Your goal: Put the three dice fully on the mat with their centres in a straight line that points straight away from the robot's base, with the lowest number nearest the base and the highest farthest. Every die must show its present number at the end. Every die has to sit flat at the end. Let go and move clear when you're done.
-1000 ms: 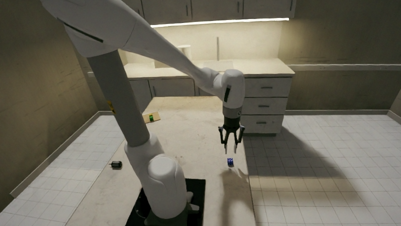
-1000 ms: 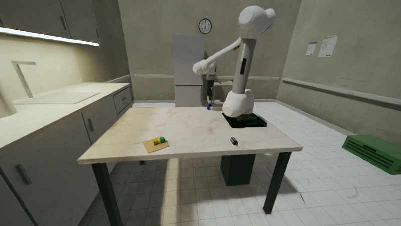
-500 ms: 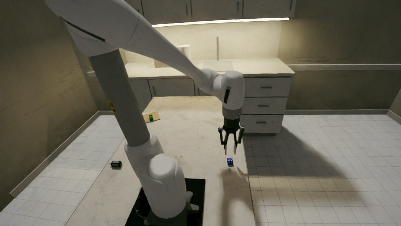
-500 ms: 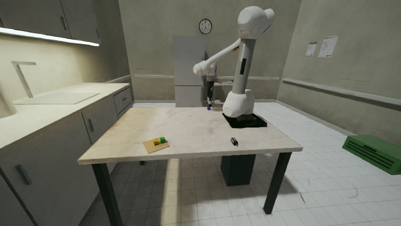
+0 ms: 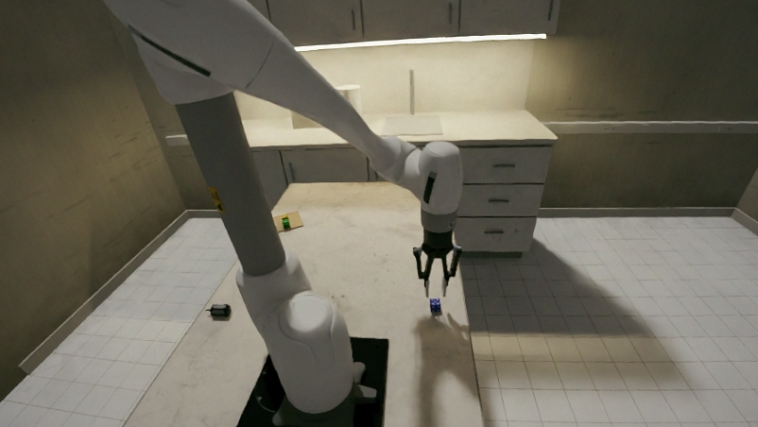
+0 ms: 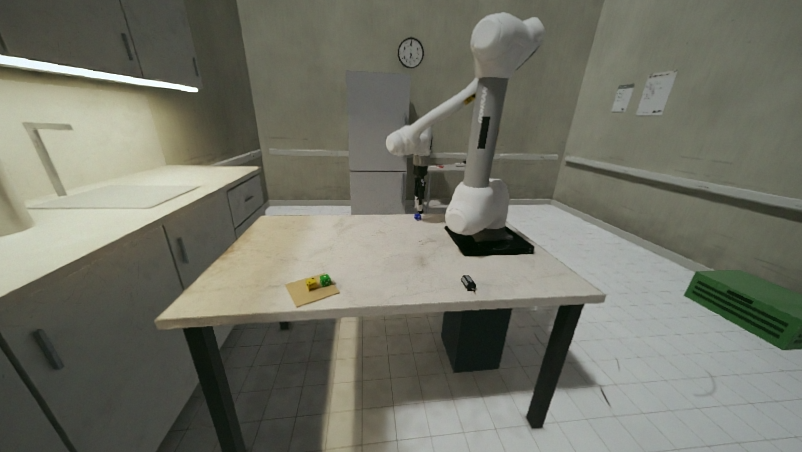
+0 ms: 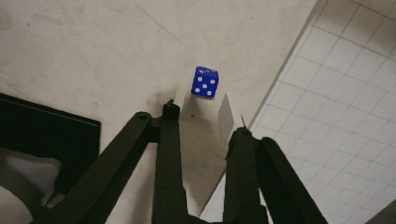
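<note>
From the top view: gripper (image 5: pixel 436 295) (image 6: pixel 418 211) (image 7: pixel 204 97) at right, jaws partly open, empty, above blue die (image 5: pixel 435 306) (image 6: pixel 417 216) (image 7: pixel 205 83); mat (image 5: pixel 297 222) (image 6: pixel 299 298) far left, holding green die (image 5: pixel 286 224) (image 6: pixel 325 279).

gripper (image 5: pixel 436 295) (image 6: pixel 419 212) (image 7: pixel 204 97): right of centre in top view, pointing down, fingers parted | arm (image 5: pixel 323 95) (image 6: pixel 443 112): arched from upper left
</note>
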You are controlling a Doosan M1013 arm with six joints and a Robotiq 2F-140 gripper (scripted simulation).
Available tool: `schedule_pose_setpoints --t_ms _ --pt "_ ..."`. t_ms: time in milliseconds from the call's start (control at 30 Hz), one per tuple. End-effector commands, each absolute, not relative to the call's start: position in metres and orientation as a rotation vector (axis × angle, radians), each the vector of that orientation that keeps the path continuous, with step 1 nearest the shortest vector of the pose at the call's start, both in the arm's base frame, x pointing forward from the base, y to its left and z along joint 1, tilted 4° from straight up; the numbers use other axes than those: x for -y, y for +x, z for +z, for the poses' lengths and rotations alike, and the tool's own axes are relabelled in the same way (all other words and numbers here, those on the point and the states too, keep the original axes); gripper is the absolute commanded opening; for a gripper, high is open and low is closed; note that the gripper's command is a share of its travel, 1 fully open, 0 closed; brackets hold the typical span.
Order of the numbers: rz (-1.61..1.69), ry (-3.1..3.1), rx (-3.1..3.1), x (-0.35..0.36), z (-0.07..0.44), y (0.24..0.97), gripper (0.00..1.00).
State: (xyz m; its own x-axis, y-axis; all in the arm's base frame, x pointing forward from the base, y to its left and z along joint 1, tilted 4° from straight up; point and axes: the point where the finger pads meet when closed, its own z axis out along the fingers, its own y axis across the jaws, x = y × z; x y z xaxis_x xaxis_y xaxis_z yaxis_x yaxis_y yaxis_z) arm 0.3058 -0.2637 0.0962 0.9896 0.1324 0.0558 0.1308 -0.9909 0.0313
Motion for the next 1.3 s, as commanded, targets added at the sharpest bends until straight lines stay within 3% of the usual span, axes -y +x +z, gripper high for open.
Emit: schedule_pose_setpoints --t_ms 0,1267 --pt "0.091 3.105 -0.205 0.264 0.093 0.306 0.35" --pt "0.091 3.105 -0.205 0.265 0.071 0.308 0.35"
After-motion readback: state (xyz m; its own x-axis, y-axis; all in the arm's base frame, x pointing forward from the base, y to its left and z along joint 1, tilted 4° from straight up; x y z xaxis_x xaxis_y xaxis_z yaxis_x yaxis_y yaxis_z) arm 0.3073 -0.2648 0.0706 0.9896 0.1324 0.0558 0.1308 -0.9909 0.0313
